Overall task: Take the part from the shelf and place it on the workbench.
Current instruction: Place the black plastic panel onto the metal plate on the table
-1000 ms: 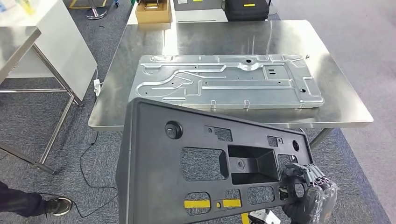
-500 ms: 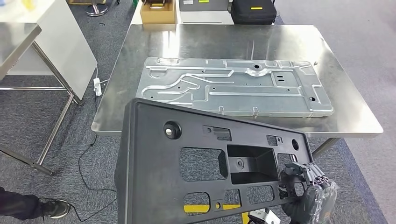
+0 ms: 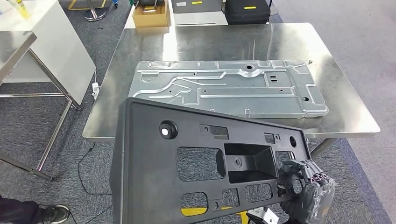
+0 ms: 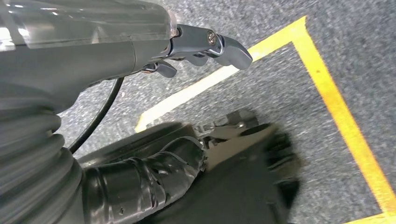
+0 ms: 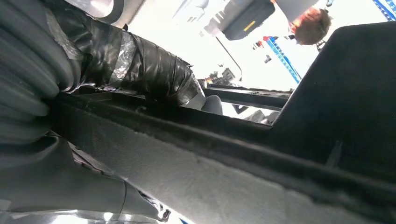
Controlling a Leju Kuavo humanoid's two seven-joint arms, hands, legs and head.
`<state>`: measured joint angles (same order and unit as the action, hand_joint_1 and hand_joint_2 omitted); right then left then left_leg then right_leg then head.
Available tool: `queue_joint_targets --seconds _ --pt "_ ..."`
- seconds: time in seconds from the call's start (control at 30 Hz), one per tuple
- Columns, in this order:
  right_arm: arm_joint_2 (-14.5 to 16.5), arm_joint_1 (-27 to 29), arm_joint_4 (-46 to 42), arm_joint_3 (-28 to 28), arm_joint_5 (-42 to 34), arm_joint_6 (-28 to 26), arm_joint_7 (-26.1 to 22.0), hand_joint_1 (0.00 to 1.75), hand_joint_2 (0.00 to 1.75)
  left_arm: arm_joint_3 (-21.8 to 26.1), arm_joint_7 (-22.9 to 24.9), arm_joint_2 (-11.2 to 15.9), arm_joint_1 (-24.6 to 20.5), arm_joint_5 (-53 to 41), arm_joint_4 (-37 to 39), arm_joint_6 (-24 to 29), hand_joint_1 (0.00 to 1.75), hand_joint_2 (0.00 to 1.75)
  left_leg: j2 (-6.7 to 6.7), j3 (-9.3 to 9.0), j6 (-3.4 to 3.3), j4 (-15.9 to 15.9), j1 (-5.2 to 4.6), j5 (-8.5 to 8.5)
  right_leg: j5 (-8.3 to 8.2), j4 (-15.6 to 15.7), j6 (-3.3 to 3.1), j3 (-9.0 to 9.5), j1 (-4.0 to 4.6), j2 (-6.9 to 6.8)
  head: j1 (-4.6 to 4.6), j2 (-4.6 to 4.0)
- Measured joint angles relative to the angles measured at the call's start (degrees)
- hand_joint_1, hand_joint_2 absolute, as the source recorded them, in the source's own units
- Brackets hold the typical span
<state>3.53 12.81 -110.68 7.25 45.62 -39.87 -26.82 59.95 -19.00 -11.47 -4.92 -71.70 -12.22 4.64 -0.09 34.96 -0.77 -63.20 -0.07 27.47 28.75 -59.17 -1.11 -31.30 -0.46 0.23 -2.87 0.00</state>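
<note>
Black plastic makes up the big flat part (image 3: 201,163), and it has many holes cut in it. It is up in the air, tilted, in front of the shiny steel workbench (image 3: 345,112). Its far edge hangs just over the near edge of the bench. The right hand (image 3: 306,189) grips the part at its right end, with dark fingers (image 3: 303,169) hooked through a hole. In the right wrist view the part's thick black edge (image 5: 261,154) runs right across, close to the hand. The left hand (image 4: 187,46) hangs over grey carpet with yellow tape lines (image 4: 327,93). Its fingers are bent a little and hold nothing. A big silver metal plate (image 3: 229,88) lies flat on the workbench. A brown box (image 3: 150,14) sits on a white table behind the bench.
</note>
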Motion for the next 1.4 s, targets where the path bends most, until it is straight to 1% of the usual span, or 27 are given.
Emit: queue_joint_targets --seconds 0.07,0.2,0.27,0.33,0.37,0.4,0.43,0.47,0.53,0.57,0.7,0.73,0.77,0.83,0.87,0.9,0.93,1.0,1.03,1.07,1.13,1.2,1.23,1.27,1.33,1.37,1.4 --pt "-0.11 -0.44 0.13 0.2 0.22 0.0 0.18 1.73 1.75 -0.02 0.05 0.07 -0.18 -0.13 0.0 -0.04 0.0 1.75 0.0 -1.78 -0.66 4.22 -0.34 -1.02 0.26 -0.03 0.55 0.03 0.02 0.05 0.0 0.0" --pt "-0.56 -1.49 0.46 0.38 0.55 0.0 0.81 1.73 1.75 -0.05 0.15 0.08 -0.2 -0.48 0.01 -0.15 0.0 1.75 0.01 -2.7 -1.57 5.79 -0.11 -1.12 1.04 -0.78 1.79 -0.14 0.05 -0.07 -0.07 0.0" --pt "-0.95 -2.2 0.7 0.38 0.58 -0.01 1.14 1.73 1.75 -0.08 0.16 0.05 -0.3 -0.63 0.01 -0.2 0.0 1.75 0.09 -3.24 -2.06 6.4 0.18 -1.21 3.52 -5.74 2.2 -2.56 -0.05 -0.14 -0.16 0.0" --pt "-1.33 -2.76 1.11 0.39 0.57 -0.01 1.57 1.73 1.75 -0.14 0.18 0.04 -0.43 -0.8 0.01 -0.23 0.0 1.75 0.09 -3.44 -2.24 6.36 0.22 -0.87 6.17 -12.94 2.52 -6.79 -0.27 -0.15 -0.17 0.0" --pt "-1.55 -2.99 1.37 0.4 0.6 0.0 1.89 1.73 1.75 -0.17 0.23 0.04 -0.44 -0.89 0.01 -0.24 0.0 1.75 0.08 -3.61 -2.19 6.29 0.22 -0.65 6.27 -15.02 2.65 -8.27 -0.39 -0.16 -0.17 0.0" --pt "-1.76 -3.29 1.65 0.41 0.63 0.0 2.23 1.73 1.75 -0.2 0.28 0.04 -0.43 -0.96 0.01 -0.25 0.0 1.75 0.06 -3.86 -2.11 6.21 0.23 -0.39 5.21 -15.03 2.75 -8.75 -0.5 -0.18 -0.17 0.0" --pt "-1.97 -3.68 1.92 0.41 0.69 0.0 2.58 1.73 1.75 -0.26 0.36 0.03 -0.41 -1.01 0.01 -0.26 0.0 1.75 0.03 -4.22 -1.97 6.1 0.26 -0.08 3.05 -12.74 2.79 -8.04 -0.61 -0.19 -0.17 0.0" --pt "-2.15 -4.15 2.15 0.41 0.76 0.0 2.88 1.73 1.75 -0.34 0.42 0.01 -0.4 -1.08 0.02 -0.31 0.0 1.75 0.02 -4.63 -1.77 5.98 0.28 0.29 0.55 -8.89 2.78 -6.56 -0.72 -0.22 -0.18 0.0" --pt "-2.49 -5.19 2.61 0.43 0.97 0.01 3.45 1.73 1.75 -0.58 0.56 -0.01 -0.48 -1.2 0.02 -0.43 0.0 1.75 -0.01 -4.98 -1.12 5.64 0.11 1.07 -2.14 -2.51 2.46 -3.7 -0.63 -0.24 -0.19 0.0" --pt "-2.63 -5.6 2.81 0.46 1.12 0.01 3.69 1.73 1.75 -0.71 0.63 -0.01 -0.54 -1.25 0.01 -0.51 0.0 1.75 -0.03 -4.97 -0.78 5.52 0.03 1.34 -2.26 -1.04 2.19 -3.04 -0.53 -0.22 -0.19 0.0" --pt "-3.08 -6.71 3.54 0.57 1.54 0.02 4.45 1.73 1.75 -1.1 0.85 0.01 -0.8 -1.49 0.01 -0.68 0.0 1.75 -0.01 -4.98 0.3 4.67 0.14 2.37 -1.51 -0.32 0.83 -2.34 -0.47 -0.03 -0.14 0.0" --pt "-3.14 -7.06 3.68 0.61 1.6 0.02 4.58 1.73 1.75 -1.16 0.86 0.02 -0.84 -1.57 0.01 -0.71 0.0 1.75 -0.01 -4.21 0.57 2.82 0.21 3.26 -1.38 -0.17 0.45 -2.03 -0.56 -0.05 -0.1 0.0" --pt "-3.18 -7.38 3.86 0.67 1.67 0.02 4.73 1.73 1.75 -1.22 0.86 0.02 -0.84 -1.63 0.02 -0.75 0.0 1.75 0.0 -2.6 0.8 -0.29 0.29 4.58 -1.2 -0.07 0.12 -1.72 -0.59 -0.12 -0.06 0.0" --pt "-3.23 -7.83 4.27 0.75 1.72 0.02 5.03 1.73 1.75 -1.31 0.87 0.02 -0.79 -1.68 0.02 -0.82 0.0 1.75 0.01 2.2 1.06 -8.36 0.35 7.17 -0.74 -0.05 -0.27 -1.28 -0.43 -0.19 -0.02 0.0" --pt "-3.27 -7.9 4.51 0.77 1.73 0.02 5.21 1.73 1.75 -1.34 0.9 0.02 -0.72 -1.68 0.02 -0.84 0.0 1.75 0.01 4.27 1.08 -11.18 0.36 7.44 -0.47 -0.05 -0.36 -1.0 -0.32 -0.17 -0.02 0.0" --pt "-3.31 -7.94 4.73 0.8 1.73 0.02 5.39 1.73 1.75 -1.36 0.92 0.02 -0.63 -1.69 0.02 -0.84 0.0 1.75 0.01 5.35 0.98 -11.88 0.35 6.49 -0.17 -0.05 -0.38 -0.63 -0.2 -0.1 -0.02 0.0" --pt "-3.37 -7.97 4.94 0.85 1.73 0.02 5.57 1.73 1.75 -1.37 0.96 0.03 -0.55 -1.7 0.02 -0.84 0.0 1.75 0.0 5.27 0.74 -10.21 0.3 4.34 0.17 -0.05 -0.39 -0.13 -0.08 -0.02 -0.02 0.0" --pt "-3.51 -8.1 5.25 0.99 1.73 0.02 5.87 1.73 1.75 -1.38 0.99 0.08 -0.46 -1.7 0.01 -0.84 0.0 1.75 -0.05 2.8 -0.2 -2.82 0.04 -0.81 0.93 -0.01 -0.28 0.86 0.08 0.09 -0.07 0.0" --pt "-3.59 -8.24 5.38 1.08 1.73 0.02 5.98 1.73 1.75 -1.38 0.99 0.14 -0.47 -1.7 0.01 -0.82 0.0 1.75 -0.05 1.48 -0.7 0.52 -0.17 -2.32 1.27 -0.01 -0.1 1.12 0.16 0.14 -0.08 0.0" --pt "-3.64 -8.36 5.5 1.19 1.73 0.02 6.05 1.73 1.75 -1.38 1.0 0.18 -0.54 -1.71 0.01 -0.82 0.0 1.75 -0.05 0.63 -1.06 2.63 -0.39 -2.8 1.5 0.01 0.14 1.16 0.13 0.15 -0.11 0.0" --pt "-3.74 -8.55 5.73 1.37 1.74 0.02 6.19 1.73 1.75 -1.4 0.99 0.23 -0.64 -1.73 0.01 -0.8 0.0 1.75 -0.05 0.05 -1.4 4.07 -0.72 -2.28 1.73 0.23 0.78 1.13 0.02 0.17 -0.1 0.0" --pt "-3.9 -8.68 5.84 1.44 1.77 0.01 6.27 1.73 1.75 -1.42 0.97 0.22 -0.54 -1.75 0.0 -0.8 0.0 1.75 -0.06 -0.74 -1.69 5.17 -0.34 -2.21 2.2 0.1 1.4 1.39 0.04 0.0 -0.13 0.0" --pt "-4.01 -8.82 5.9 1.45 1.78 0.01 6.29 1.73 1.75 -1.42 0.96 0.2 -0.49 -1.75 0.0 -0.8 0.0 1.75 -0.03 -1.29 -1.9 5.72 -0.1 -2.2 2.9 -1.16 1.65 0.97 0.1 -0.07 -0.15 0.0" --pt "-4.14 -8.97 5.98 1.45 1.77 0.0 6.33 1.73 1.75 -1.42 0.94 0.18 -0.51 -1.76 0.01 -0.81 0.0 1.75 0.0 -1.86 -2.08 6.14 0.13 -2.11 4.01 -3.67 1.85 -0.21 0.11 -0.13 -0.2 0.0" --pt "-4.39 -9.18 6.3 1.45 1.75 0.0 6.43 1.73 1.75 -1.43 0.93 0.15 -0.65 -1.77 0.02 -0.84 0.0 1.75 0.02 -2.62 -2.3 6.22 0.11 -1.49 6.59 -11.18 2.17 -4.66 -0.12 -0.13 -0.23 0.0" --pt "-4.5 -9.2 6.49 1.45 1.75 0.0 6.52 1.73 1.75 -1.44 0.95 0.14 -0.69 -1.77 0.02 -0.85 0.0 1.75 0.01 -3.01 -2.29 6.17 0.11 -1.1 7.05 -14.17 2.35 -6.83 -0.26 -0.15 -0.24 0.0" --pt "-4.6 -9.2 6.72 1.45 1.75 0.0 6.62 1.73 1.75 -1.44 0.97 0.13 -0.68 -1.78 0.02 -0.86 0.0 1.75 -0.02 -3.49 -2.25 6.13 0.12 -0.67 6.36 -15.33 2.51 -8.2 -0.41 -0.16 -0.23 0.0"
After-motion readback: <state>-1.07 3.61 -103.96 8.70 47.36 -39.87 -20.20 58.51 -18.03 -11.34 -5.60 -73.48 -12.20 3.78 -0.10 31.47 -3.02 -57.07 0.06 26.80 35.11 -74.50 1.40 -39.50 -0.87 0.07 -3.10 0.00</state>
